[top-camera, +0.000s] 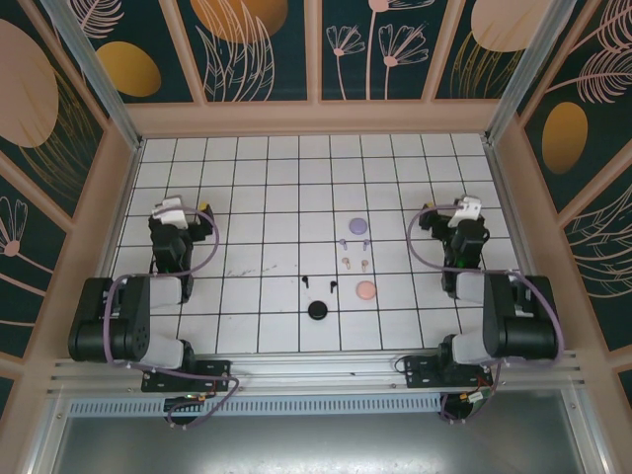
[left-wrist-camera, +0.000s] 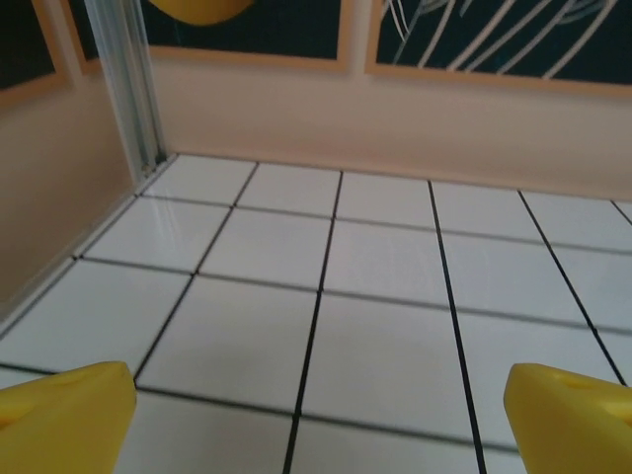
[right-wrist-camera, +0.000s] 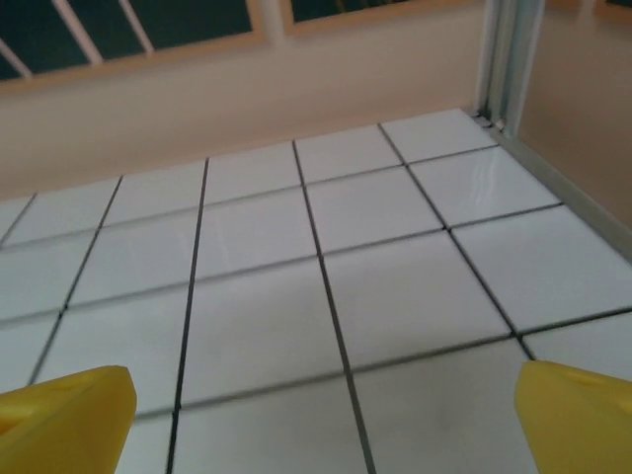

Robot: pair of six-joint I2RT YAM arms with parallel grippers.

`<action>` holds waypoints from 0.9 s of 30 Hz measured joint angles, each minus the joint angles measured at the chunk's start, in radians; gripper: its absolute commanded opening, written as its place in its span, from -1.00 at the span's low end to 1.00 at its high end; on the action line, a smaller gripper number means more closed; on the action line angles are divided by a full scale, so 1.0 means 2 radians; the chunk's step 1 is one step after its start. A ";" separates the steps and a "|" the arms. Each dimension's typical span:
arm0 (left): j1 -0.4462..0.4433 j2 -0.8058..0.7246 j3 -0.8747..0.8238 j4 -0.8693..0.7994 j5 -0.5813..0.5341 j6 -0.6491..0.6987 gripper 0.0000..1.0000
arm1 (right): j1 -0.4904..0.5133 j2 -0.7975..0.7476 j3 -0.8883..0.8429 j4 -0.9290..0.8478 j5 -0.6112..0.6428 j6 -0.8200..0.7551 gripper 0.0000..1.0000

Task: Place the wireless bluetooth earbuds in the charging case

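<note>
Lying well apart from jaws: earbuds (top-camera: 347, 262)

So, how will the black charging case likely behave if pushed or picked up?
The black charging case looks small, low and round, so a push would probably slide it across the glossy tiled table rather than tip it. Its curved rim might slip in a pinch grasp.

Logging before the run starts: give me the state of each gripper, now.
Left gripper: open, holding nothing.
Right gripper: open, holding nothing.
</note>
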 measured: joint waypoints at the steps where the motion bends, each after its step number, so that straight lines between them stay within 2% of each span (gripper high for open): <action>1: 0.000 -0.012 0.016 -0.020 -0.005 -0.002 0.92 | 0.000 -0.018 0.025 -0.034 0.008 0.013 0.98; 7: -0.001 -0.092 0.086 -0.134 -0.008 -0.046 0.97 | -0.007 -0.061 0.195 -0.251 0.046 0.123 0.97; 12: -0.001 -0.122 0.138 -0.221 0.034 -0.130 0.97 | 0.017 -0.061 0.253 -0.391 0.026 0.148 0.69; 15: -0.001 -0.124 0.159 -0.264 0.071 -0.182 0.97 | 0.085 -0.060 0.261 -0.476 0.013 0.152 0.59; 19: -0.001 -0.123 0.161 -0.308 0.117 -0.245 0.97 | 0.216 -0.051 0.270 -0.569 0.003 0.171 0.58; 23: -0.001 -0.121 0.159 -0.336 0.147 -0.289 0.97 | 0.335 -0.025 0.271 -0.628 -0.004 0.214 0.57; 27: -0.001 -0.121 0.155 -0.353 0.164 -0.316 0.97 | 0.427 0.017 0.282 -0.672 -0.009 0.260 0.54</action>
